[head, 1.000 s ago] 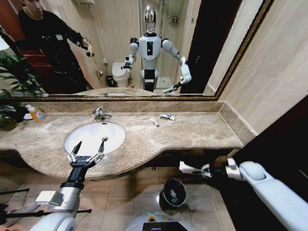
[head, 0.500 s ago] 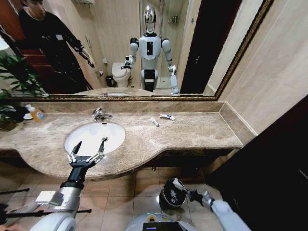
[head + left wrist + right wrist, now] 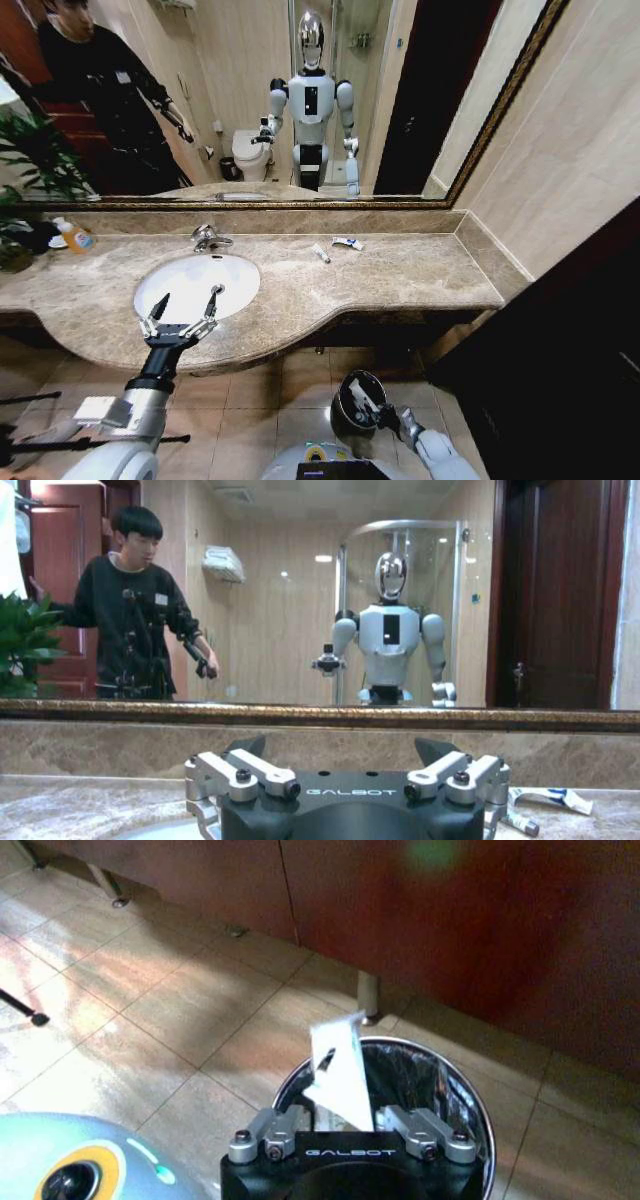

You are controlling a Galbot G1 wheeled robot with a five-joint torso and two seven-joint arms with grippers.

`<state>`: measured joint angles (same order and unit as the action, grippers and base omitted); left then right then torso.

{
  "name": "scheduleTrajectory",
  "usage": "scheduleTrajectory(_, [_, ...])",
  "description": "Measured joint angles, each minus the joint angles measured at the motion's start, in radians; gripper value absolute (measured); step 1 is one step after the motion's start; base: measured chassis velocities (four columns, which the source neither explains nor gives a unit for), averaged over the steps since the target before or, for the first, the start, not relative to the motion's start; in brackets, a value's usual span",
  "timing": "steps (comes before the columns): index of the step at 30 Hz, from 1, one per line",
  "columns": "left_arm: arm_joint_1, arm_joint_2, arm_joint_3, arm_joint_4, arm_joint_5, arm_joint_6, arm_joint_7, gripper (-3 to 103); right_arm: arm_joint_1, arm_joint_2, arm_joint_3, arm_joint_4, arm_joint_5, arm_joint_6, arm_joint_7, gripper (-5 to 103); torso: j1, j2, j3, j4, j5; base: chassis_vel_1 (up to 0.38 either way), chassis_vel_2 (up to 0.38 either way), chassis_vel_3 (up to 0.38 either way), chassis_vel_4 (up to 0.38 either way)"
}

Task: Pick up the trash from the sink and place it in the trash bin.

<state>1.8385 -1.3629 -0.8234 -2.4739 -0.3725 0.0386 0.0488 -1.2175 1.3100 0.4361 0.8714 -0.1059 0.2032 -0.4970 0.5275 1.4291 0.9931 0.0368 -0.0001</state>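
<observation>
I hold the right pincer [image 3: 345, 1129], opening to release a white packet [image 3: 340, 1080], above the trash bin [image 3: 450, 1087]. Disposal step; release under way. Left pincer [image 3: 183, 310] spread empty over the sink [image 3: 175, 280].

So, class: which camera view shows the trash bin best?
The right wrist view: the trash bin lies open just beyond the right hand, which is letting go of a white packet. The head view shows the bin small, on the floor.

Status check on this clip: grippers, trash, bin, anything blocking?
Right gripper opening to release white packet, above the trash bin. Left gripper open, at the sink front edge. Tube and packet lie on counter. Nothing blocking bin.
</observation>
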Motion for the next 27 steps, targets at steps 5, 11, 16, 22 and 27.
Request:
scheduleTrajectory(5, [0.0, 0.0, 0.0, 0.0, 0.0, 0.0, 0.0, 100, -0.001, -0.013, -0.002, 0.013, 0.001, -0.002, -0.006, 47, 0.0, 0.0, 0.0, 0.0, -0.0001, 0.0, 0.0, 0.0, 0.0])
scheduleTrajectory(11, [0.0, 0.0, 0.0, 0.0, 0.0, 0.0, 0.0, 100, -0.012, -0.063, 0.027, 0.063, 0.045, 0.003, -0.085, 68, 0.0, 0.0, 0.0, 0.0, 0.0005, 0.0, 0.0, 0.0, 0.0])
scheduleTrajectory(16, [0.0, 0.0, 0.0, 0.0, 0.0, 0.0, 0.0, 100, 0.007, -0.17, 0.154, 0.109, 0.277, 0.032, -0.51, 90, 0.0, 0.0, 0.0, 0.0, 0.0001, 0.0, 0.0, 0.0, 0.0])
scheduleTrajectory(22, [0.0, 0.0, 0.0, 0.0, 0.0, 0.0, 0.0, 100, -0.092, -0.26, 0.221, 0.388, 0.559, -0.068, -0.474, 100, 0.0, 0.0, 0.0, 0.0004, 0.0011, 0.0, 0.0, 0.0, 0.0])
scheduleTrajectory(27, [0.0, 0.0, 0.0, 0.0, 0.0, 0.0, 0.0, 100, -0.251, -0.286, 0.332, 0.688, 0.725, -0.192, -0.368, 100, 0.0, 0.0, 0.0, 0.0, -0.0005, 0.0, 0.0, 0.0, 0.0])
